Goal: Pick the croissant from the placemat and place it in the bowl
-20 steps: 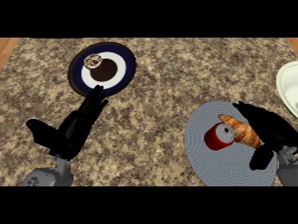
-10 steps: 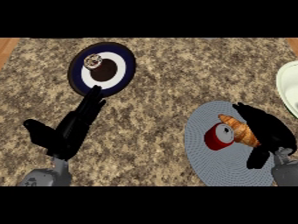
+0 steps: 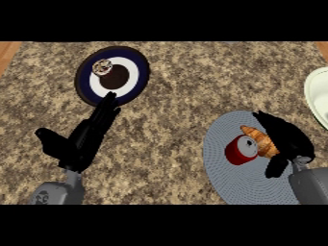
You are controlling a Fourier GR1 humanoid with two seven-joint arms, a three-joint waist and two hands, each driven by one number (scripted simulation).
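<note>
The golden-brown croissant [image 3: 260, 141] lies on the round grey-blue placemat [image 3: 230, 187] at the lower right. It touches a red round object [image 3: 239, 151] on its left. My right hand [image 3: 288, 137] comes in from the lower right and curls round the croissant. The fingers arch over its far end and right side, and the thumb [image 3: 273, 167] sits at its near end. The hand hides the croissant's right edge. The cream bowl [image 3: 322, 103] stands at the right edge, partly cut off. My left hand [image 3: 81, 139] rests open at the lower left, fingers up.
A dark blue and white plate [image 3: 134, 72] with a small pastry [image 3: 102, 67] on it sits at the upper left, just beyond my left fingertips. The speckled stone counter [image 3: 181, 96] ends in wooden strips at both upper corners.
My right hand has drawn in closer round the croissant, its thumb moving up toward the near end. The croissant still lies on the placemat. The left hand has hardly moved.
</note>
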